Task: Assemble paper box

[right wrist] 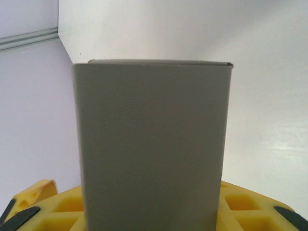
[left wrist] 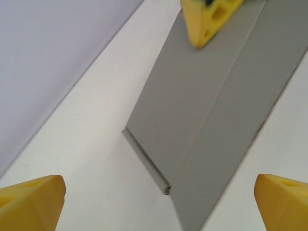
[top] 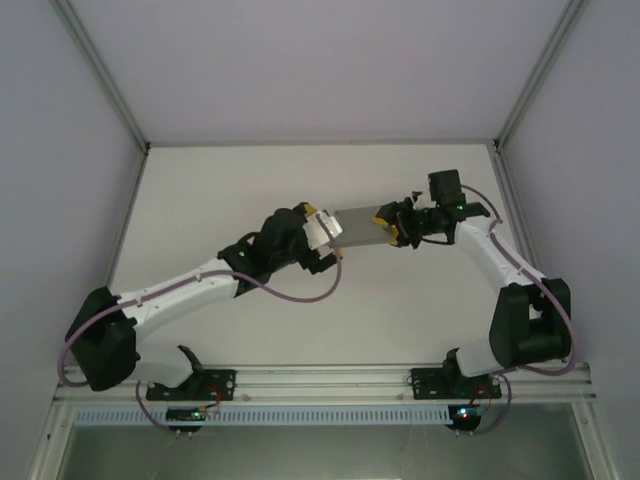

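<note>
Right hand (top: pixel 393 229) clamps one end of the paper box (top: pixel 358 226) over the bench (top: pixel 400 310), likely steadying it; left hand (top: pixel 322 235) gapes wide at the other end, free to regrip or fold.

Top external: high behind the arm bases (top: pixel 195 385), looking down on the table (top: pixel 420 320). Left wrist: behind the left gripper (left wrist: pixel 159 185), facing the paper box (left wrist: pixel 202 106). Right wrist: behind the right gripper (right wrist: pixel 149 207), nearer still. All views share the paper box.
</note>
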Robot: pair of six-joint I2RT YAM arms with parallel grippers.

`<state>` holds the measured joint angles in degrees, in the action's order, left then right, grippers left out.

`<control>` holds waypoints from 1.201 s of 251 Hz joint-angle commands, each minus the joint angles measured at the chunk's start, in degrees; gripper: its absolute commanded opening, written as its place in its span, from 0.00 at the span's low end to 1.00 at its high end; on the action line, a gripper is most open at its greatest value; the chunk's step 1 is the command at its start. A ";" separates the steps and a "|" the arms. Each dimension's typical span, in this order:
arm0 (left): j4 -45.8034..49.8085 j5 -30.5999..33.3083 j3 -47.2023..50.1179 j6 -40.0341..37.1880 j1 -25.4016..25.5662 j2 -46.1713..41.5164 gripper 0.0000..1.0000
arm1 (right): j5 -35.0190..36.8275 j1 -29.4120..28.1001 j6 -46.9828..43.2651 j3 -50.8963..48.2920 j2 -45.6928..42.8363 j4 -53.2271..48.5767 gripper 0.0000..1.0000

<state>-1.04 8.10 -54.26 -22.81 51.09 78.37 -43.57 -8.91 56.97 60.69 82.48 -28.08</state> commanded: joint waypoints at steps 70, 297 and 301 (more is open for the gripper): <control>0.66 10.86 -5.37 -13.32 2.08 8.12 0.89 | -8.58 0.21 4.18 0.48 -1.03 -5.04 0.41; -1.71 8.53 -4.17 -16.13 2.53 5.68 0.62 | -15.71 -0.61 4.42 3.70 1.61 -9.44 0.40; -1.71 8.37 -4.12 -16.20 2.52 5.58 0.61 | -15.60 -0.51 4.09 3.82 1.63 -9.82 0.41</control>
<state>-0.01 15.84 -58.30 -38.24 53.82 85.17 -54.89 -8.64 65.95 61.89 83.66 -29.65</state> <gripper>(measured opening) 0.648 0.424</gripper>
